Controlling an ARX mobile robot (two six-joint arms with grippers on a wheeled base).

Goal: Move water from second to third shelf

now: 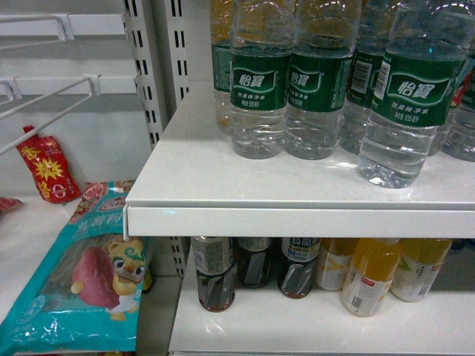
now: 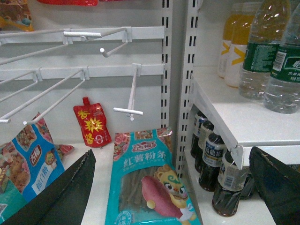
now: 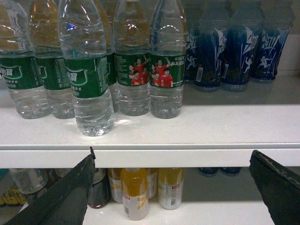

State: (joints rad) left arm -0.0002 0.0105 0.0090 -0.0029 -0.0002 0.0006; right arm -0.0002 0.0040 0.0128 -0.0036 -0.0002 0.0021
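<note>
A white upper shelf (image 1: 245,185) juts out on the right, glossy enough to catch soft glare from overhead light, and a lower shelf (image 1: 297,326) runs beneath it. White slotted uprights (image 1: 152,67) stand at its left edge. Farther left, a pale back wall (image 2: 140,93) carries horizontal rails (image 2: 93,71) with white wire hooks (image 2: 131,93) reaching toward the near side.

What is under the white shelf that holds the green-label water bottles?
Under the white shelf stand dark drink bottles and orange juice bottles on a lower shelf. The board covers their caps, and whatever stands behind them is hidden.
</note>
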